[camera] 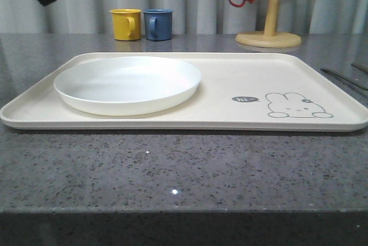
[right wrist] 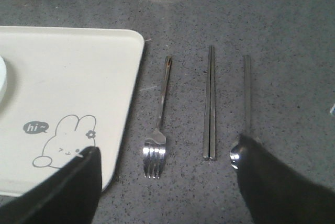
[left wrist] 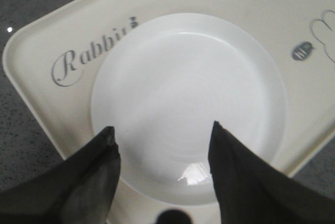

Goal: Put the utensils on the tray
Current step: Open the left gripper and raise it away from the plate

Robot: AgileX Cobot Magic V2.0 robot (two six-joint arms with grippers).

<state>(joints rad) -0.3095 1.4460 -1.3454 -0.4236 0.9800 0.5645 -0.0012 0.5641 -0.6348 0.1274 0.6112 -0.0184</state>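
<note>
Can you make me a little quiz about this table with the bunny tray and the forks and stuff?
1. True or false: the fork is lying on the tray.
2. Which utensil lies between the other two on the table? A) the spoon B) the chopsticks C) the fork
3. Fill in: the white plate sits on the tray, on the robot's ____ side, away from the rabbit drawing.

Key:
1. False; it lies on the grey table beside the tray.
2. B
3. left
</note>
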